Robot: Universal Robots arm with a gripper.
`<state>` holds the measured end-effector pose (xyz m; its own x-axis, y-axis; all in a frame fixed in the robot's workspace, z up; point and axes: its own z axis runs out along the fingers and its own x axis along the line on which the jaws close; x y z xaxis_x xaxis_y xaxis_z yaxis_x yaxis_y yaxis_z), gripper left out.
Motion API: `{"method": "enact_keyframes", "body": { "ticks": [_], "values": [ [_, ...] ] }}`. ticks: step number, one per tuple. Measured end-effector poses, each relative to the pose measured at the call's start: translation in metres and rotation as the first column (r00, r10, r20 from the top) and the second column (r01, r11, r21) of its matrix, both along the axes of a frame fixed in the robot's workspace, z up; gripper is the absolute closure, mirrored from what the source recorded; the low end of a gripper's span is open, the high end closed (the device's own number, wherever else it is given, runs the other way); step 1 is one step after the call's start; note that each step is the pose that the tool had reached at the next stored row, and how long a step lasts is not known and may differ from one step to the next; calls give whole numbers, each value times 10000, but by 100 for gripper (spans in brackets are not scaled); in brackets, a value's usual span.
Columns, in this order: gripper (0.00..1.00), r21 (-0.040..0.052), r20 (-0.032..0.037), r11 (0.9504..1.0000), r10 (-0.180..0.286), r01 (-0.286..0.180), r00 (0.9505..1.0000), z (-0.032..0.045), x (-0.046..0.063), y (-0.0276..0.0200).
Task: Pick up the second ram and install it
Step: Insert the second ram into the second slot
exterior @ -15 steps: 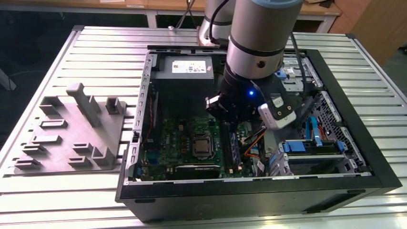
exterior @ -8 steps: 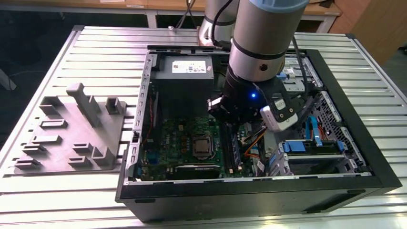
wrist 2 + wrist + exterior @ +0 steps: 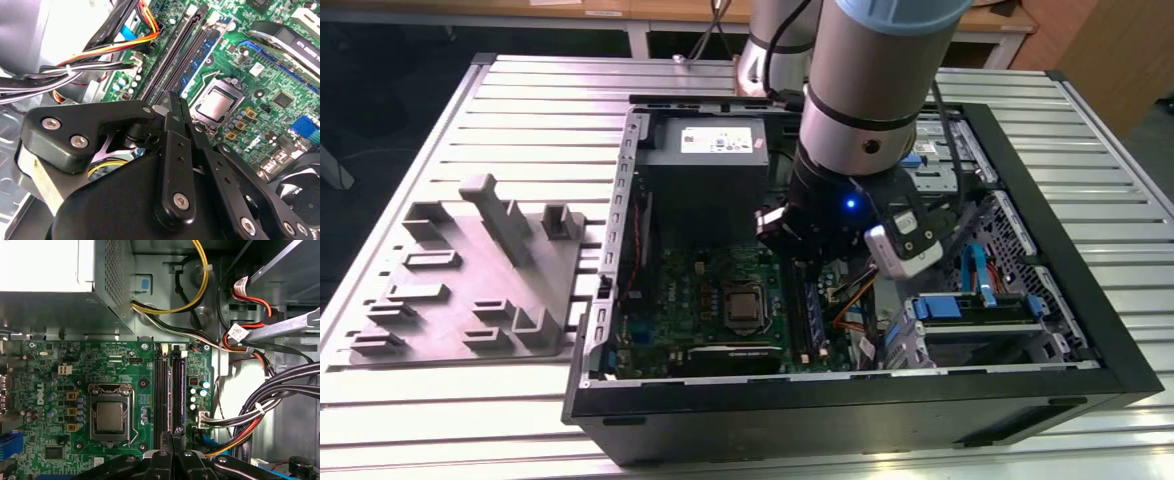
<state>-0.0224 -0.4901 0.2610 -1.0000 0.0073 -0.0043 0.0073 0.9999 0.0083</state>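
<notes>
My gripper [image 3: 805, 272] reaches down into the open computer case [image 3: 1067, 300], over the green motherboard [image 3: 700, 300]. In both wrist views its black fingers are shut tip to tip, with nothing visible between them [image 3: 175, 100] [image 3: 172, 436]. They hover just above one end of the two long black memory slots. The slot nearer the cables holds a long dark ram [image 3: 178, 390] [image 3: 170, 55] [image 3: 809, 315]. I cannot tell whether it is the second ram. The neighbouring slot [image 3: 160, 390] holds a blue ram.
A silver processor socket [image 3: 110, 417] lies beside the slots. Bundles of black, orange and yellow cables [image 3: 270, 405] run close on the other side. The power supply [image 3: 707, 140] and drive cage [image 3: 987, 300] hem in the board. A grey parts fixture [image 3: 467, 270] lies at the exterior view's left.
</notes>
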Motion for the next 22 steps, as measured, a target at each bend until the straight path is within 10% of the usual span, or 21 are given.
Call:
{"method": "enact_keyframes", "body": {
  "ticks": [22],
  "values": [
    [89, 60, 11, 10000, 0, 0, 10000, -208, -32, 46]
  ]
}}
